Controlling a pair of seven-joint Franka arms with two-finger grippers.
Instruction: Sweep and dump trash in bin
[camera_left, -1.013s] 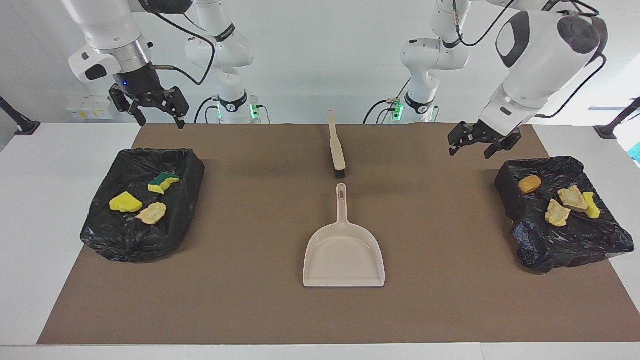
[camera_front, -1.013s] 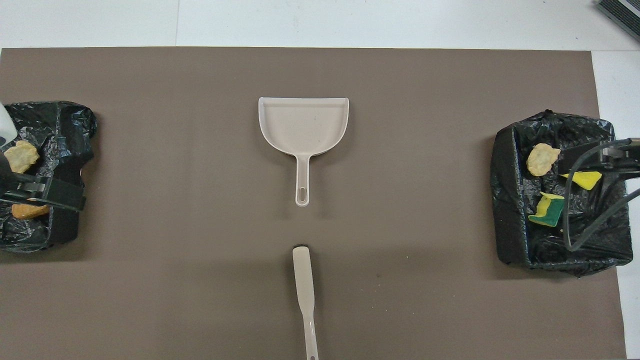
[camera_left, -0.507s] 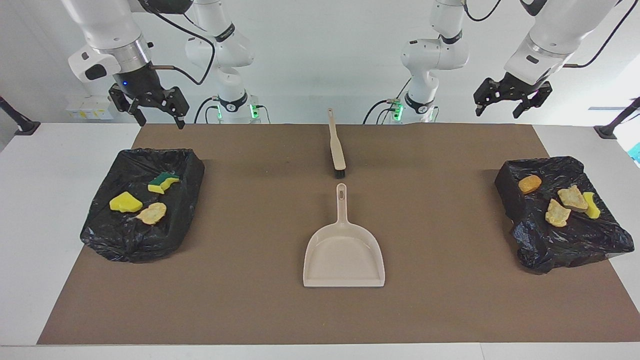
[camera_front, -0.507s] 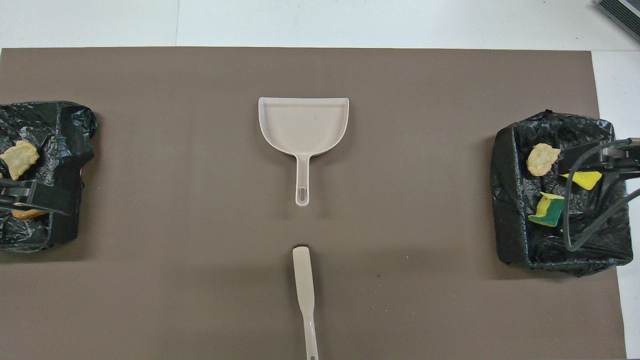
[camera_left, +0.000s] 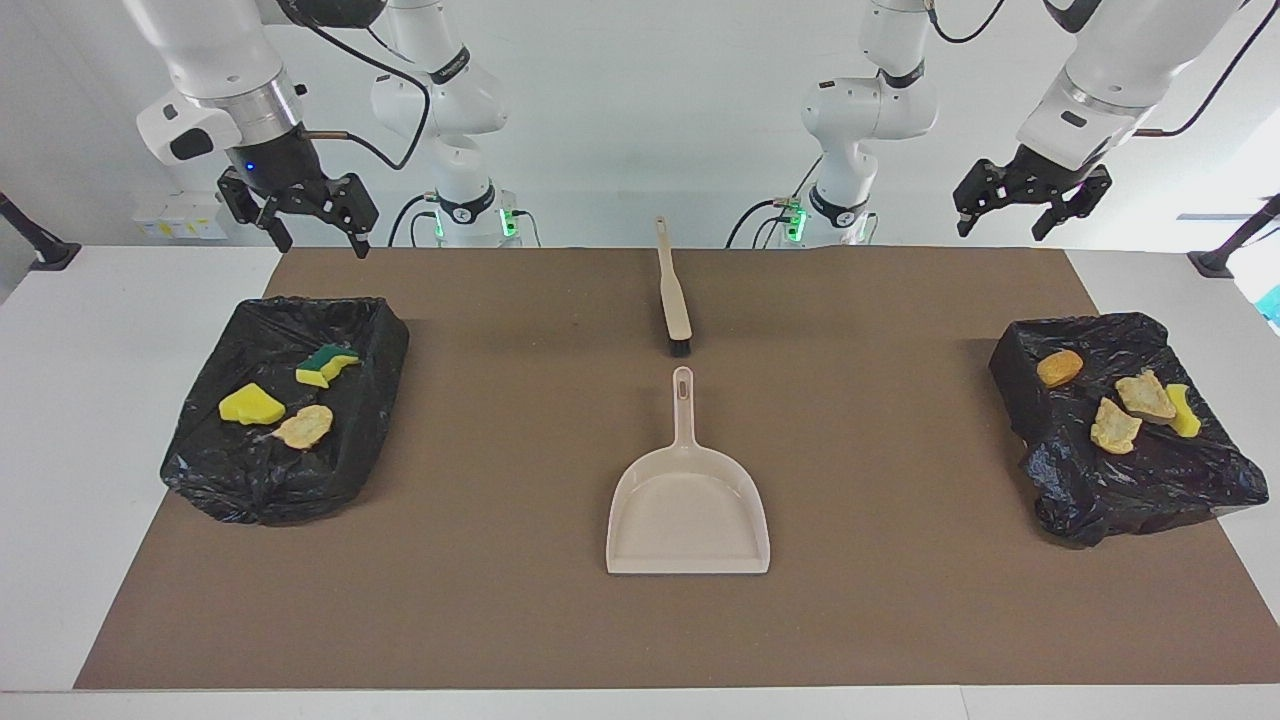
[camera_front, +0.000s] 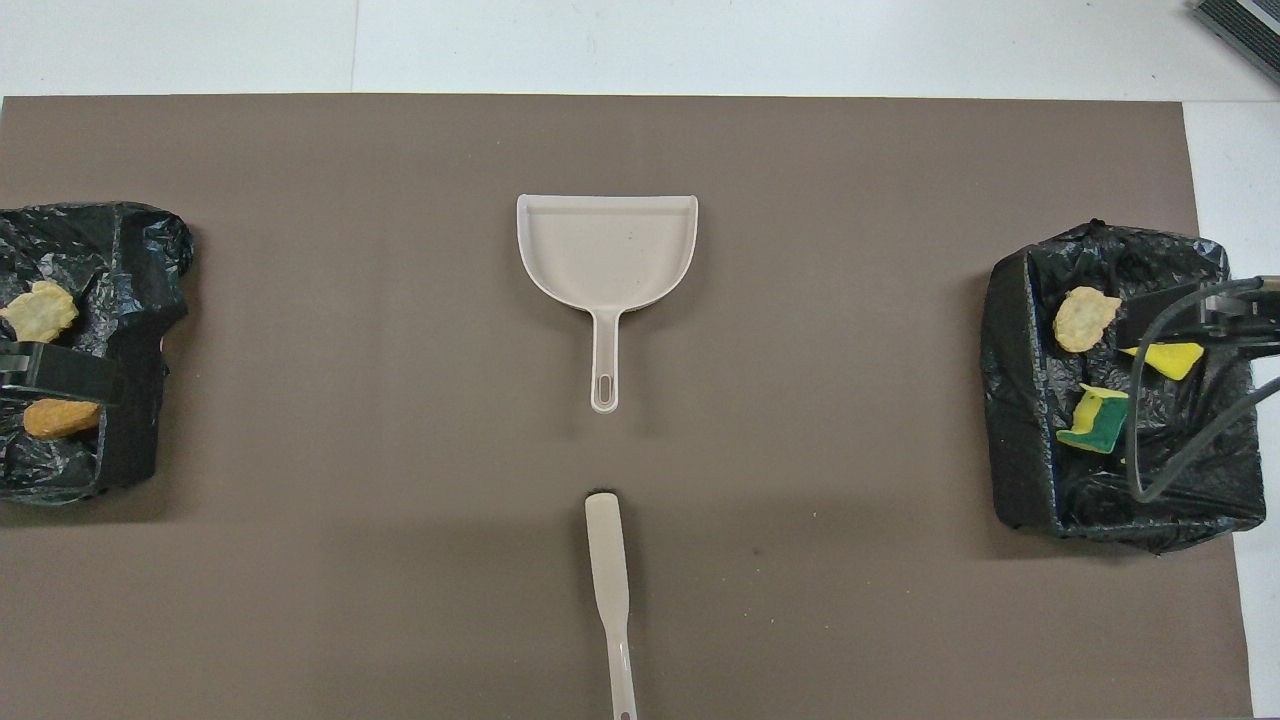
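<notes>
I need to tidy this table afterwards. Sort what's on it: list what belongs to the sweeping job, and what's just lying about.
Part of the job:
- trash scraps, three in one bin, four in the other
- dustpan
- brush
- two black-lined bins
- left pincer and right pincer, both open and raised

Lying about:
- brown mat only

Trash (camera_left: 305, 426) scraps inside both black-lined bins (camera_left: 345, 470)

Bare mat (camera_left: 480, 430) lies open between the two bins (camera_left: 290, 410) (camera_left: 1120, 430) at the table's ends, broken only midway by the brush (camera_left: 675, 300) and the dustpan (camera_left: 688, 500) lying in line.
</notes>
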